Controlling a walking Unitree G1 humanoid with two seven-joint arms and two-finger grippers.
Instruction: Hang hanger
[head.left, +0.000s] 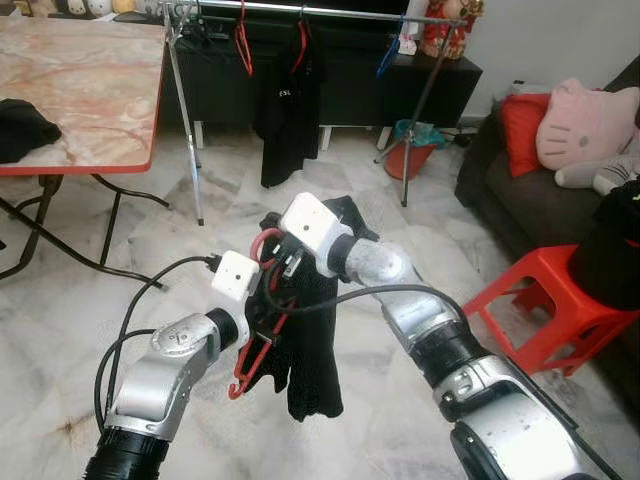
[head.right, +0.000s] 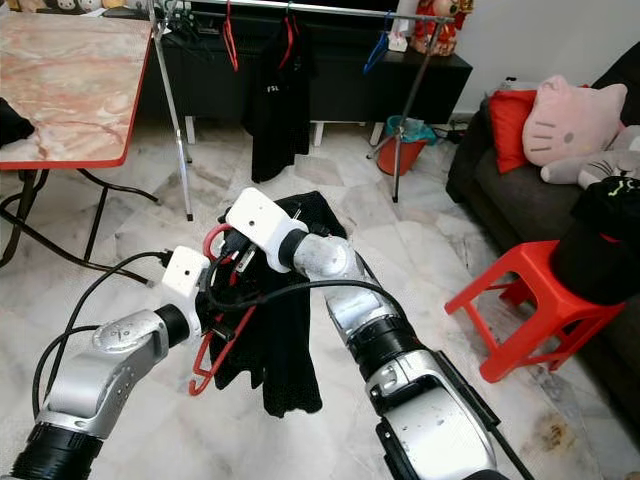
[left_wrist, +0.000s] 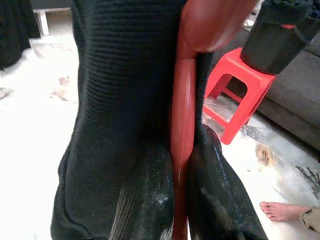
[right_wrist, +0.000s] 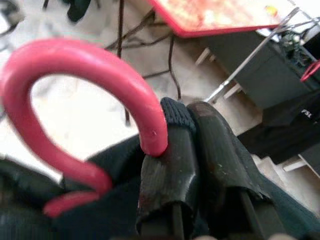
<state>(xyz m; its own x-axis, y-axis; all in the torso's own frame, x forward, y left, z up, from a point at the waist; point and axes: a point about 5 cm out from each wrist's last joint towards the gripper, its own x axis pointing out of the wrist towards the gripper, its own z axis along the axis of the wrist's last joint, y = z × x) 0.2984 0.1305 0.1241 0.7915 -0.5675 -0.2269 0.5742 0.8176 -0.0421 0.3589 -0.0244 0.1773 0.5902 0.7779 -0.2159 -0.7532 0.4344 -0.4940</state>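
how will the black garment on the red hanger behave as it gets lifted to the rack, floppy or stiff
Probably floppy: the black garment hangs in limp folds below the red hanger. It looks like a ribbed knit in the left wrist view, so it may sway and could slide along the smooth hanger. The left gripper pinches the hanger and the right gripper pinches the garment, which likely steadies it.

Marble-tiled floor (head.left: 90, 330), pale with grey and brown veining. Standing directly on it: folding bench (head.left: 80, 90) with pink marbled top and red edge, on black crossed legs; metal clothes rack (head.left: 190, 120) on splayed legs; long black low cabinet (head.left: 340, 85) behind the rack; red plastic stool (head.left: 545, 310) beside a dark sofa (head.left: 520, 200); red bucket (head.left: 405, 150) near the rack's far leg. On the bench: dark folded garment (head.left: 20, 128) at its left edge.
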